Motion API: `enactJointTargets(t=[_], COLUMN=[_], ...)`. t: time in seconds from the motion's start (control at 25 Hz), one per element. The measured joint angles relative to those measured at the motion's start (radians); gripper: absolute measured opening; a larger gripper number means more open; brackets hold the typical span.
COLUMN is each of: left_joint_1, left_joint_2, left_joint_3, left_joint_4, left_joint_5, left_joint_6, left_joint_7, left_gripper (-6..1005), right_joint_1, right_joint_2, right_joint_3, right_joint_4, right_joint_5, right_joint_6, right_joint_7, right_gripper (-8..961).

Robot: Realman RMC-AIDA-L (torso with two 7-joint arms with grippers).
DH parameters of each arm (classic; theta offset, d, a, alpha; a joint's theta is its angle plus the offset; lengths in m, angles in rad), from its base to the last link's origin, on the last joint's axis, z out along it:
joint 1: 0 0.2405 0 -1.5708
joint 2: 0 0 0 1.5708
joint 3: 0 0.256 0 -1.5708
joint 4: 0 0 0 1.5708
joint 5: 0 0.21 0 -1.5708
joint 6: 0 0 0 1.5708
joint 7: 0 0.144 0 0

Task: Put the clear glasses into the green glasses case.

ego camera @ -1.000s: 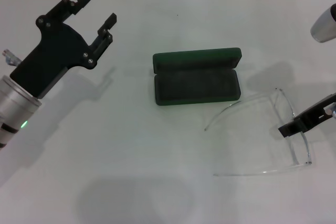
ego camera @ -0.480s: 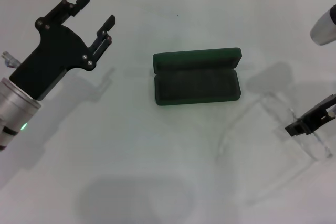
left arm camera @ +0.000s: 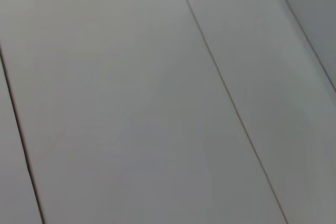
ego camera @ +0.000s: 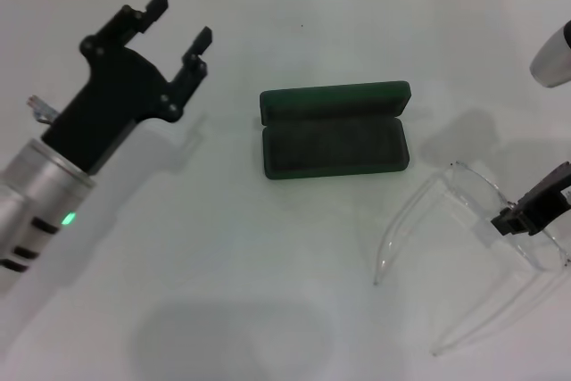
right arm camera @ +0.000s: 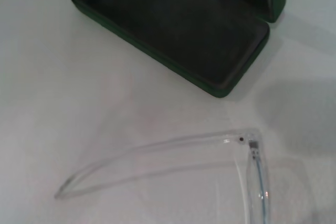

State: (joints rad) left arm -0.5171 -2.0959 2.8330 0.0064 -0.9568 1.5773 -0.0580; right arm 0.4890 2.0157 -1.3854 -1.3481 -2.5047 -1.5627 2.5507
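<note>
Glasses now hang tilted off the tabletop, clamped in the right gripper; open case awaits. Left gripper has crept closer, jaws apart.

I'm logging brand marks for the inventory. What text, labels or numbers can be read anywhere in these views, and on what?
None can be read.
green glasses case: open, no lettering visible on lid edge or lining.
clear glasses: no markings visible.
left gripper: only a green light on the arm, no text.
</note>
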Motion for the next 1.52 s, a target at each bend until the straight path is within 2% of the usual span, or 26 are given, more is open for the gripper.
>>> enactJointTargets(t=[0.12, 0.28, 0.44, 0.64, 0.84, 0.96, 1.04, 1.12, 1.24, 1.36, 1.52], left_joint_1=[0.003, 0.009, 0.037, 0.095, 0.111, 0.098, 0.079, 0.052, 0.014, -0.014, -0.022], left_joint_2=[-0.004, -0.006, -0.007, -0.007, -0.006, -0.002, -0.001, -0.002, -0.006, -0.008, -0.01], left_joint_3=[0.0, 0.0, -0.002, -0.003, 0.003, 0.006, 0.007, 0.008, 0.008, 0.008, 0.007], left_joint_4=[0.063, 0.14, 0.174, 0.227, 0.243, 0.236, 0.234, 0.237, 0.248, 0.274, 0.297], left_joint_5=[-0.006, -0.007, -0.014, -0.025, -0.015, 0.027, 0.051, 0.088, 0.147, 0.211, 0.255], left_joint_6=[-0.067, -0.142, -0.131, -0.076, -0.068, -0.068, -0.068, -0.068, -0.067, -0.068, -0.075], left_joint_7=[0.08, 0.162, 0.173, 0.156, 0.042, -0.101, -0.164, -0.21, -0.256, -0.277, -0.269], left_gripper=[536, 536, 537, 537, 537, 537, 536, 535, 533, 532, 532], right_joint_1=[0.001, -0.002, -0.007, -0.025, -0.027, -0.022, -0.005, 0.021, 0.051, 0.059, 0.062], right_joint_2=[0.0, 0.0, 0.0, 0.0, -0.001, -0.005, -0.016, -0.031, -0.039, -0.034, -0.011], right_joint_3=[0.008, 0.021, 0.044, 0.203, 0.384, 0.488, 0.517, 0.525, 0.527, 0.528, 0.528], right_joint_4=[0.006, 0.007, 0.001, 0.013, 0.123, 0.287, 0.387, 0.473, 0.542, 0.557, 0.559], right_joint_5=[-0.001, -0.001, 0.011, 0.153, 0.335, 0.477, 0.531, 0.56, 0.567, 0.568, 0.57], right_joint_6=[0.002, 0.007, 0.004, -0.032, -0.069, -0.071, -0.071, -0.071, -0.071, -0.062, -0.054], right_joint_7=[-0.036, -0.081, -0.122, -0.286, -0.522, -0.753, -0.842, -0.892, -0.924, -0.943, -0.962], right_gripper=[119, 119, 119, 119, 119, 119, 119, 119, 119, 120, 120])
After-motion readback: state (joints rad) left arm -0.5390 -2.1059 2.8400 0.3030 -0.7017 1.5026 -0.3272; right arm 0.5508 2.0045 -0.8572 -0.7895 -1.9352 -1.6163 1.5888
